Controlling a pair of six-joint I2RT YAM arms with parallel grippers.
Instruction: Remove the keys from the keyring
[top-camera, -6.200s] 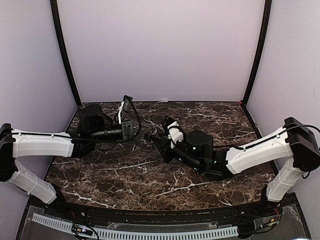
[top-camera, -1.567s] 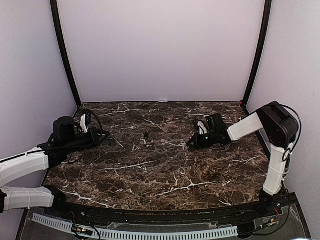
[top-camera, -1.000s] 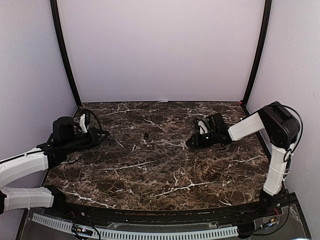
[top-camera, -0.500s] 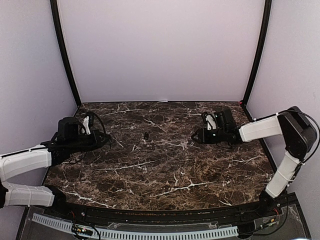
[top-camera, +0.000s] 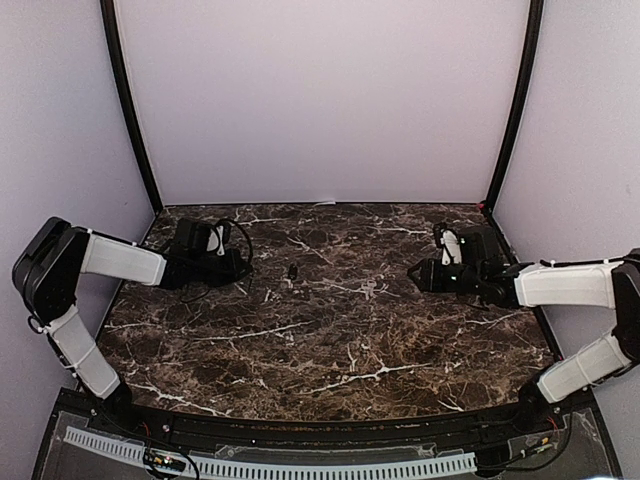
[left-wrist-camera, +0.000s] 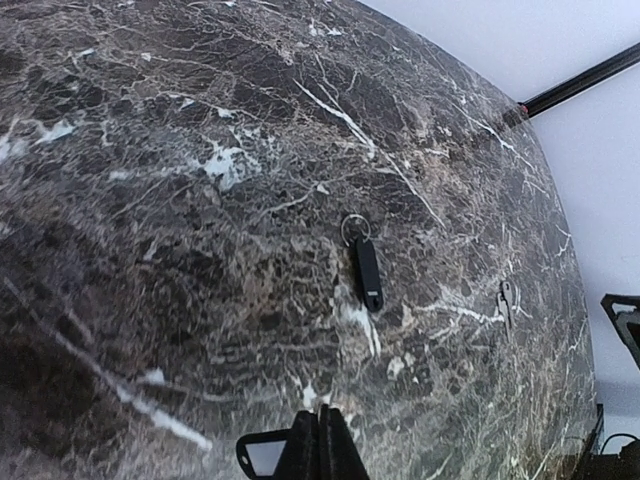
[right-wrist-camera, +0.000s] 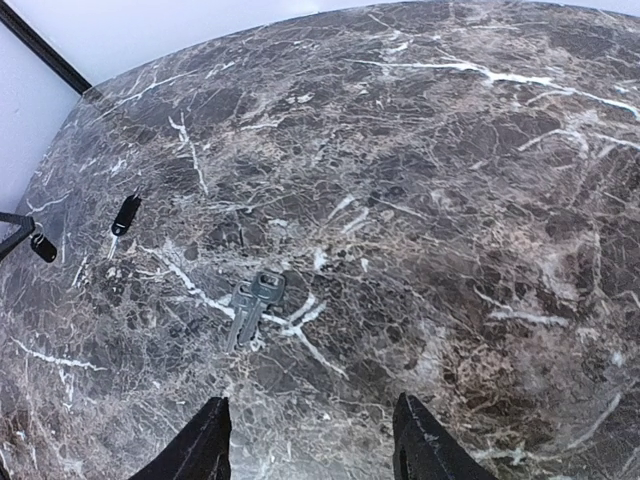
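Two small grey keys (right-wrist-camera: 250, 305) lie side by side on the marble table, off the ring; they also show in the left wrist view (left-wrist-camera: 506, 298). The thin silvery keyring (left-wrist-camera: 352, 228) lies apart from them with a black fob (left-wrist-camera: 369, 272) on it, seen too in the top view (top-camera: 293, 271) and the right wrist view (right-wrist-camera: 125, 215). My left gripper (left-wrist-camera: 322, 425) is shut on a small black thing, short of the fob (top-camera: 243, 268). My right gripper (right-wrist-camera: 312, 450) is open and empty, short of the keys (top-camera: 413, 272).
The dark marble table (top-camera: 330, 350) is walled by pale panels with black corner posts (top-camera: 130, 110). The left arm (top-camera: 110, 258) is folded against the left wall. The right arm (top-camera: 565, 285) reaches in from the right edge.
Six seconds ago both grippers met at the table's middle. Since then they have drawn apart; over the last half second the left gripper moved back toward the middle and the right gripper slid further right.
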